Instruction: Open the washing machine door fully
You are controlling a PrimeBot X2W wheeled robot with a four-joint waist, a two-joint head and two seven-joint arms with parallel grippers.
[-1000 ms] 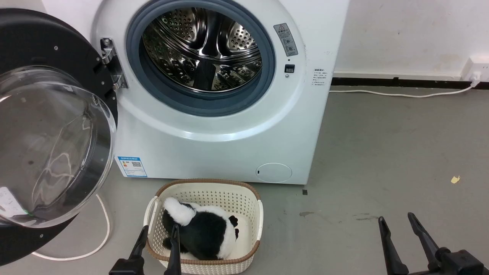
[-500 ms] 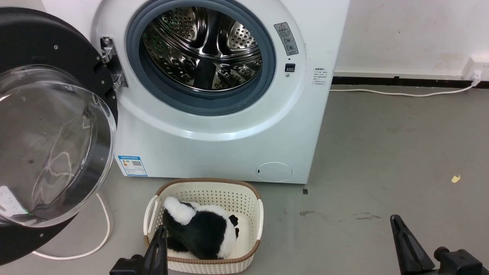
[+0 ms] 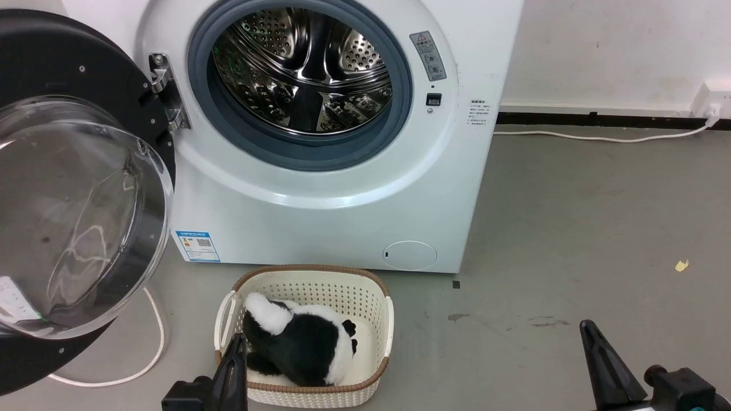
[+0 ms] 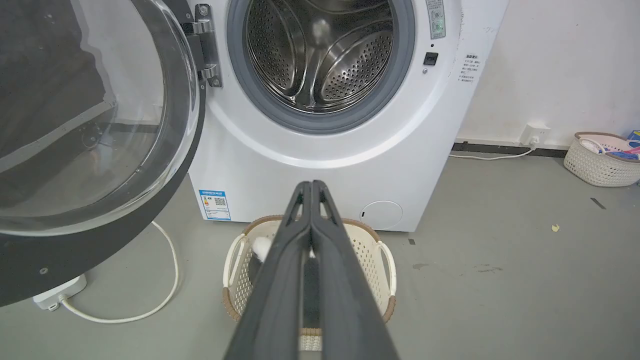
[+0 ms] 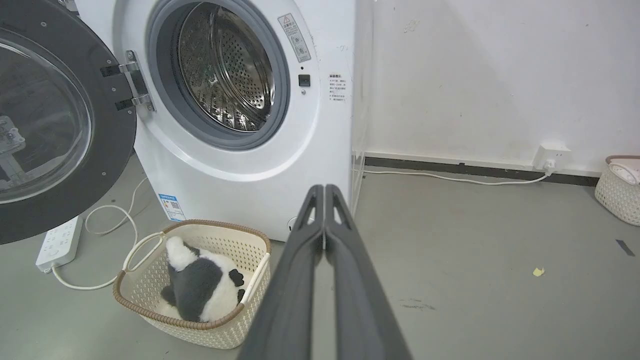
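Door [image 3: 74,211] swung wide, left of drum [image 3: 302,74]. Basket [image 3: 311,268] before machine [image 3: 320,228] holds panda toy [image 3: 308,348]. Left gripper [image 4: 311,187], right gripper [image 5: 325,190]: fingers together, holding nothing.

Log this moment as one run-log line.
door: washing machine door swung wide open | drum mouth: exposed | left gripper: shut, empty, by basket | right gripper: shut, empty, over floor | door contact: none

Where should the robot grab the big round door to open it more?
Pinch the washing machine door by its black rim, low and away from the hinge, coming from the front. The rim looks thin and flat; the glass bowl bulges, likely slippery.
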